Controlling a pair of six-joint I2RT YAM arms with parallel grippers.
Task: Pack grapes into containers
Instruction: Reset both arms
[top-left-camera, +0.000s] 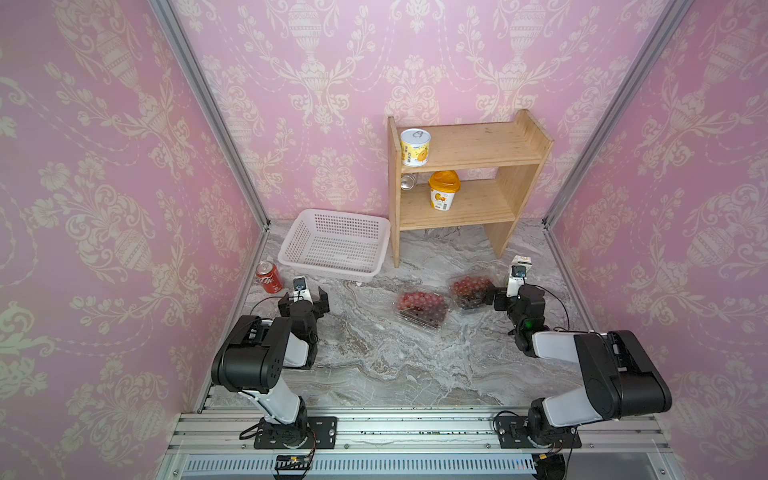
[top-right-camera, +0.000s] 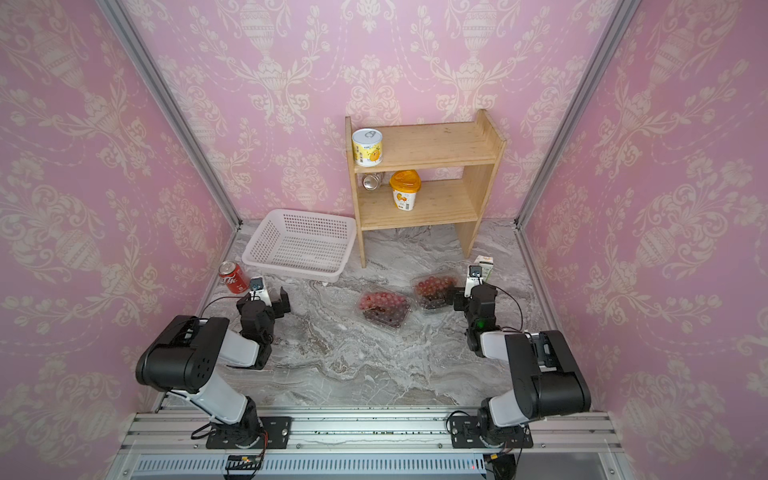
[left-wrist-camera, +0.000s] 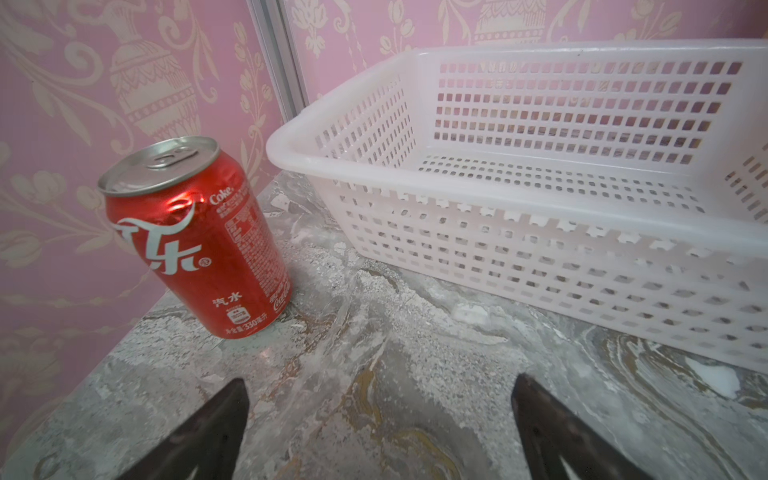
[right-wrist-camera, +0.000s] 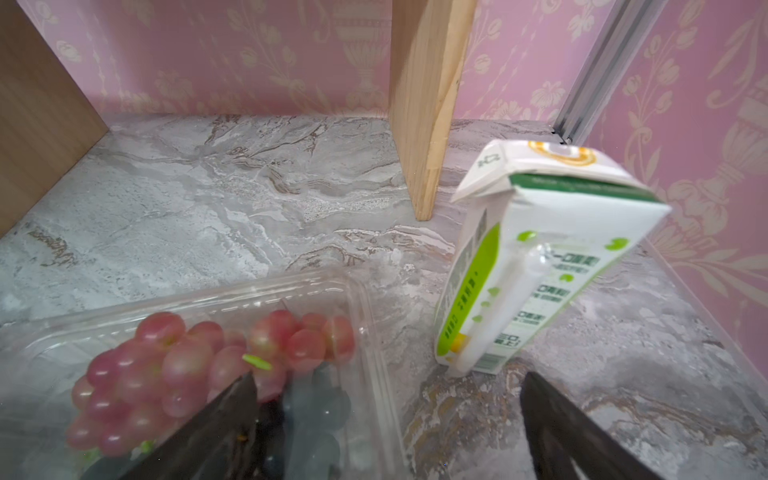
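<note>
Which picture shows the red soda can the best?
The left wrist view: the red can stands close up, its dent and lettering clear. In both top views the red can looks small, beside the white basket. The right wrist view does not show it.

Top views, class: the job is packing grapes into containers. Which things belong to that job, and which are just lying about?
Belong to the job: pink and dark grape bunches; middle clear plastic clamshell container; right clear plastic clamshell container; white perforated plastic basket.
Just lying about: red cola can; wooden shelf; yellow-labelled tin; orange-lidded tub; white-and-green drink carton.
</note>
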